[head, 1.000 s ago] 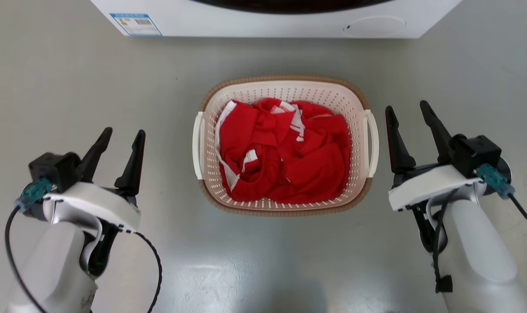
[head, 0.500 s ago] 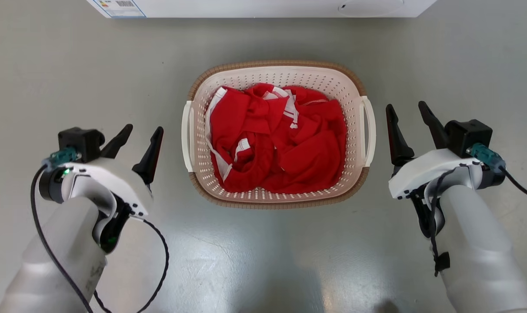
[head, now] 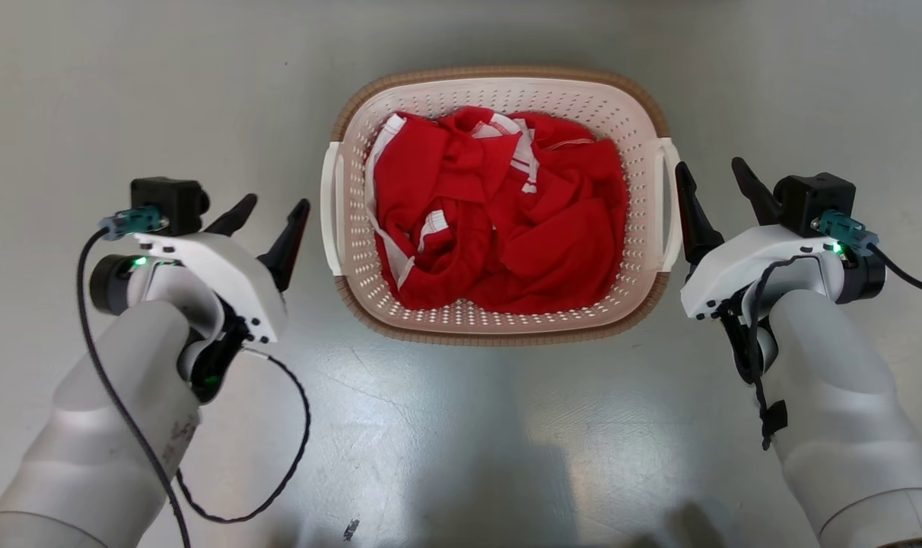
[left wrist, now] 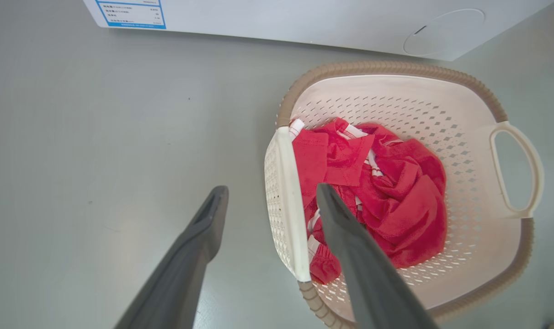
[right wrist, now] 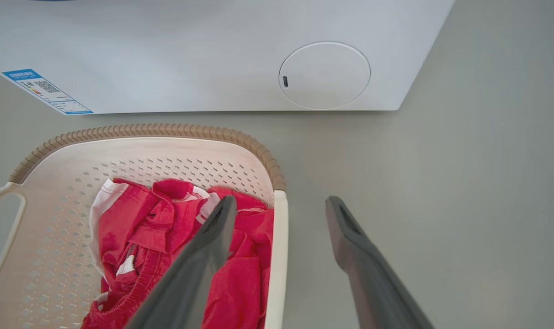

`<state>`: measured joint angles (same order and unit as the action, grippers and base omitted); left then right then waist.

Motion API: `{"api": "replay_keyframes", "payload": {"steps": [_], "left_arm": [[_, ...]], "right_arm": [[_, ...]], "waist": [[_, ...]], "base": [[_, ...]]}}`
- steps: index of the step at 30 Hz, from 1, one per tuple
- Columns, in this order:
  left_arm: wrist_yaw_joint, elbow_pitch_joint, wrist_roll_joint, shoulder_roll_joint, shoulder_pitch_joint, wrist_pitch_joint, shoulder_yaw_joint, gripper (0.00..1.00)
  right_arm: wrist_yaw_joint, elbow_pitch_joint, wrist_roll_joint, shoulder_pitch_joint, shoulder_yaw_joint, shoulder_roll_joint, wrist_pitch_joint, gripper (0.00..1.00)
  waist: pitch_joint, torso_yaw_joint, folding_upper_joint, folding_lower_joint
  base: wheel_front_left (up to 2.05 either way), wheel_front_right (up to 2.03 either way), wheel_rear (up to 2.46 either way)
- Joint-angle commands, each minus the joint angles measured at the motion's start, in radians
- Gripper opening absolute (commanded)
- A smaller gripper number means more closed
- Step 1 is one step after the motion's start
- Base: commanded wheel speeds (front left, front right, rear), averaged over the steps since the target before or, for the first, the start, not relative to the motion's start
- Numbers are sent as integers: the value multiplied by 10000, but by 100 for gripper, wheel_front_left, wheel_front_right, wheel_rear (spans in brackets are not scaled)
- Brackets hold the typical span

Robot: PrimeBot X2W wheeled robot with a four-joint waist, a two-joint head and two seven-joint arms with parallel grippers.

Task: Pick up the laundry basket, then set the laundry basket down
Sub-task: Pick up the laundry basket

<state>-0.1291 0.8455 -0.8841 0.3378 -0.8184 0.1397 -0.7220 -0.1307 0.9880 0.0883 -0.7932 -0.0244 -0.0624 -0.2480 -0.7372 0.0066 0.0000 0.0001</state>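
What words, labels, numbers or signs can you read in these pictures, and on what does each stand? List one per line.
Blue-edged sticker on the white washing machine: rows of print and a square code, all too small and blurred to read.
Laundry basket: no text.
Red clothes: white stripes, no lettering to be seen.
Nothing can be quoted as legible.

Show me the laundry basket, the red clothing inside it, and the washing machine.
laundry basket (head: 499, 97), head view, far perforated wall.
red clothing (head: 507, 251), head view, middle of the heap.
washing machine (right wrist: 167, 55), right wrist view, white front panel.
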Motion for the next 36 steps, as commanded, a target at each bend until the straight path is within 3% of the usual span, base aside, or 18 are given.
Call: {"api": "replay_keyframes", "payload": {"steps": [1, 36], "left_arm": [[-16, -29, -194, 266, -240, 54, 78, 100], [-16, 945, -1181, 358, -1537, 453, -2035, 100]], "right_arm": [[0, 1, -72, 98, 171, 122, -138, 100], [0, 41, 1156, -116, 1377, 122, -138, 100]], "waist": [[-67, 87, 0, -1], [-1463, -104, 0, -1]], "base": [[0, 0, 0], [0, 0, 0]]}}
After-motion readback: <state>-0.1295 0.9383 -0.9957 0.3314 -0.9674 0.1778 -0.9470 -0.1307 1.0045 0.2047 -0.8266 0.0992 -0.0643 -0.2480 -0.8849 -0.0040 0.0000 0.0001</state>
